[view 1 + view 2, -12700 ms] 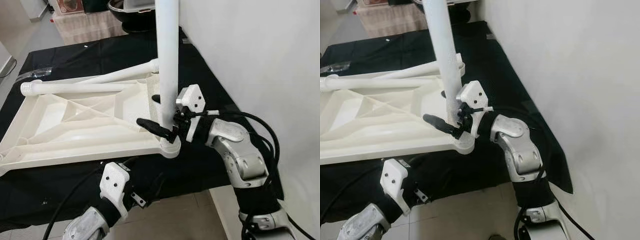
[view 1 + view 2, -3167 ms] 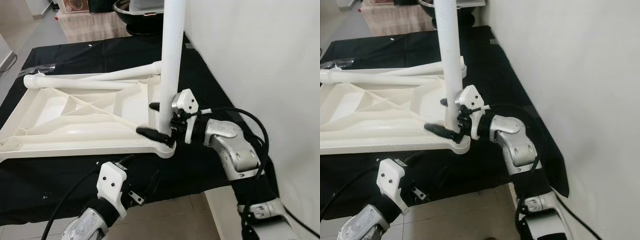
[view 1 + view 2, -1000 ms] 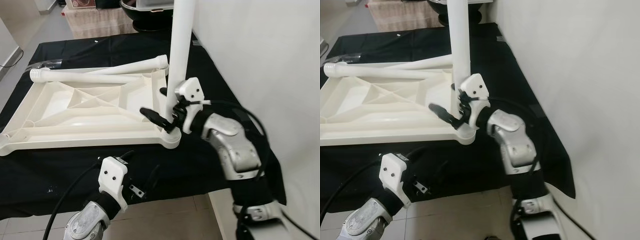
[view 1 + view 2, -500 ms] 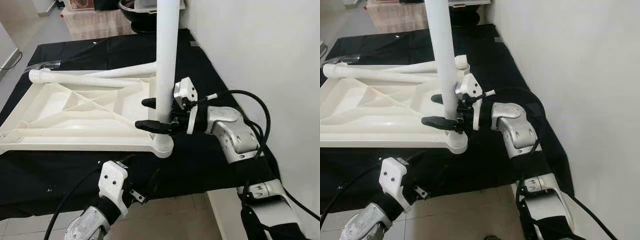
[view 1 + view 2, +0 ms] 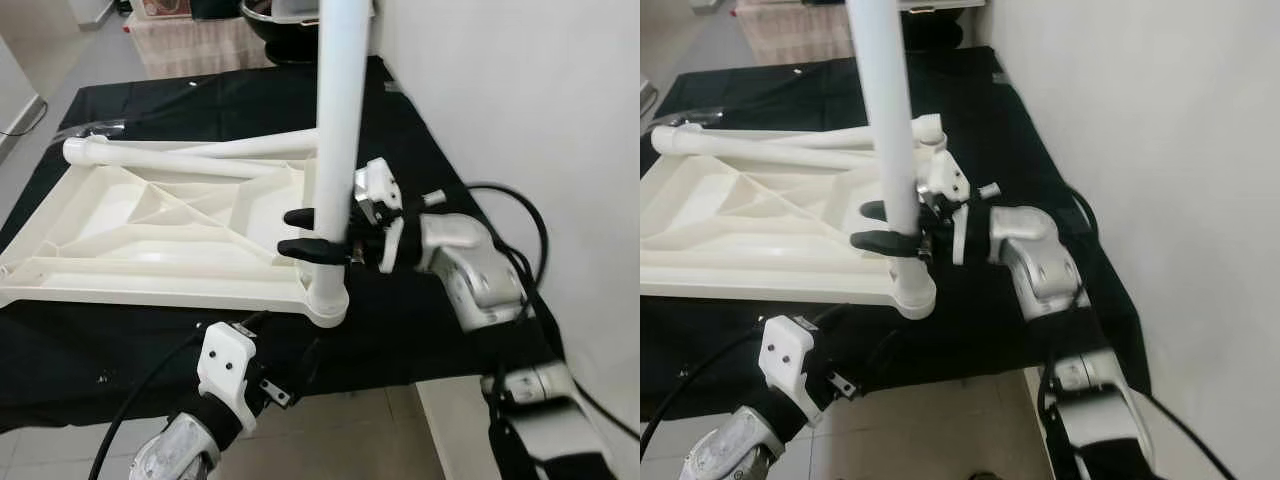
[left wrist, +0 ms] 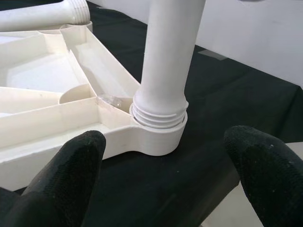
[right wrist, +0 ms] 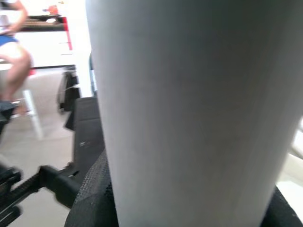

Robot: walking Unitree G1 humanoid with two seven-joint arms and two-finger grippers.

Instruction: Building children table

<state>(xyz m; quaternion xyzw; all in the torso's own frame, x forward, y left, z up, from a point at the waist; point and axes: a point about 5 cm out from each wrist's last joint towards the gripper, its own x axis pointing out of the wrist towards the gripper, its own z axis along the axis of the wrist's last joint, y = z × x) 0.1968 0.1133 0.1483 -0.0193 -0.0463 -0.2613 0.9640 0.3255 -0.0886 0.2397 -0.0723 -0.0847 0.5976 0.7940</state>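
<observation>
Standing upright at frame centre, the white leg [image 5: 335,130] is being clamped by the right gripper [image 5: 318,232]; exposed threads [image 6: 158,117] are being shown by the left wrist view, fingers [image 6: 61,175] apart.

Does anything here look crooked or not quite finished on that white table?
The upright table leg in the corner socket looks not fully seated: several threads are exposed above the socket rim. The right gripper has its fingers around the leg. Two more legs lie loose across the upturned tabletop.
</observation>
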